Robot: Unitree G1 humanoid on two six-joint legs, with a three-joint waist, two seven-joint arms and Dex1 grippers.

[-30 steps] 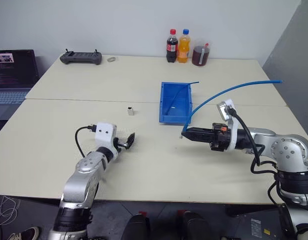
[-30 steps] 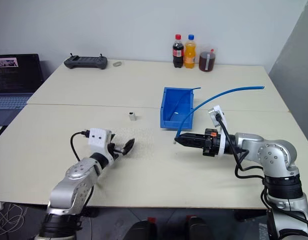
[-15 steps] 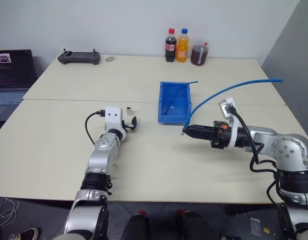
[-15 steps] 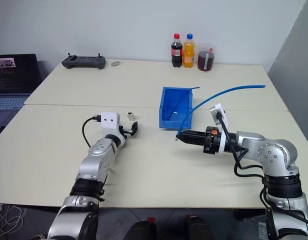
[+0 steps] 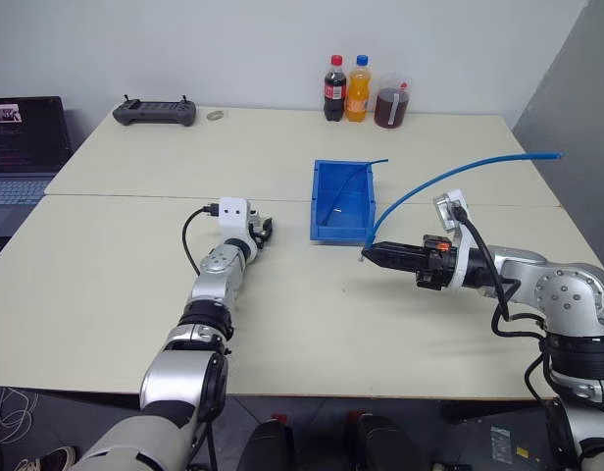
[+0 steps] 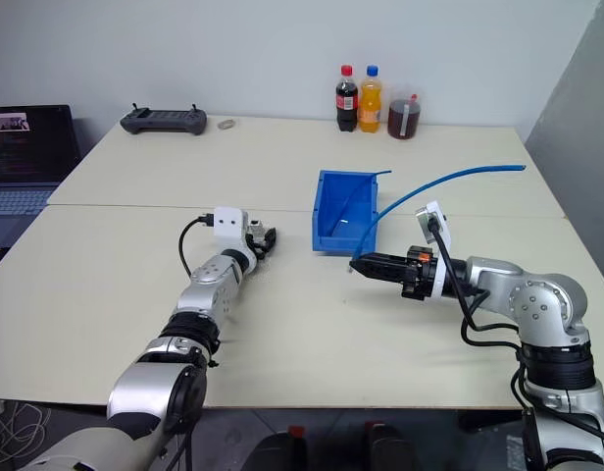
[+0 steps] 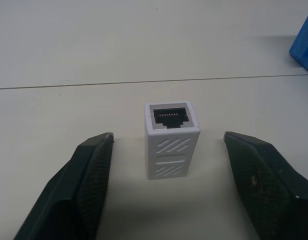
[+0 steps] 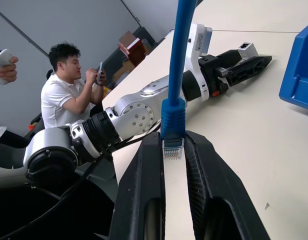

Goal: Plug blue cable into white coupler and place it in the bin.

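Pale tabletop point(image 5: 282, 324) under both arms. Left gripper point(image 7: 169, 165) spread, fingers point(image 7: 89, 185) flanking white coupler point(image 7: 171, 141) without touching; coupler upright, dark socket facing up, ribbed side toward wrist camera. Right gripper point(image 5: 373, 255) pinched on blue cable point(image 5: 449, 179) just behind clear plug point(image 8: 173, 148); plug aims down toward table, cable arcs up and away to robot's right. Bin point(image 5: 343, 201) between and beyond grippers, thin blue cable lying inside. Far edge: two bottles point(image 5: 346, 89), cup, controller point(image 5: 156, 112). Laptop point(image 5: 25, 137) far left. Seated person point(image 8: 69, 85) holding phone.
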